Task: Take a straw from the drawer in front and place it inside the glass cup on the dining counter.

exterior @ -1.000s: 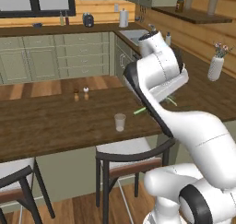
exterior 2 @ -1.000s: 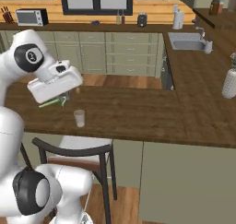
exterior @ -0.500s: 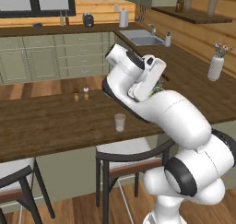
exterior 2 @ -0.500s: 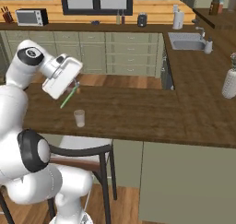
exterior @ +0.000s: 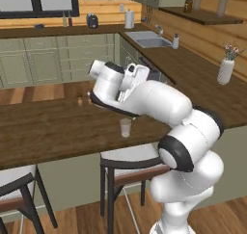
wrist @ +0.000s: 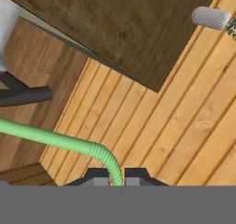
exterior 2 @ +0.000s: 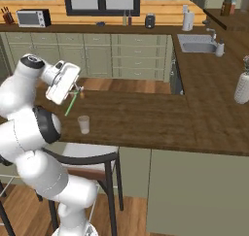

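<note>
Left base view first: glass cup point(exterior: 125, 127) stands on the counter point(exterior: 48, 127), at six o'clock below my wrist. Right base view: my end effector point(exterior 2: 74, 92) pinches the straw point(exterior 2: 71, 104), slanting toward seven o'clock above the cup. Hand view: fingertips point(wrist: 97, 178) clamped on its bent end.

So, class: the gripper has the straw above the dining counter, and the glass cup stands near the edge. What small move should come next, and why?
Probably swing the gripper slightly toward the glass cup and tip the straw more upright. The jaws are shut on the straw near its bend, and its long end hangs slanted above the dining counter, left of the cup in the right base view, not yet over its mouth.
</note>
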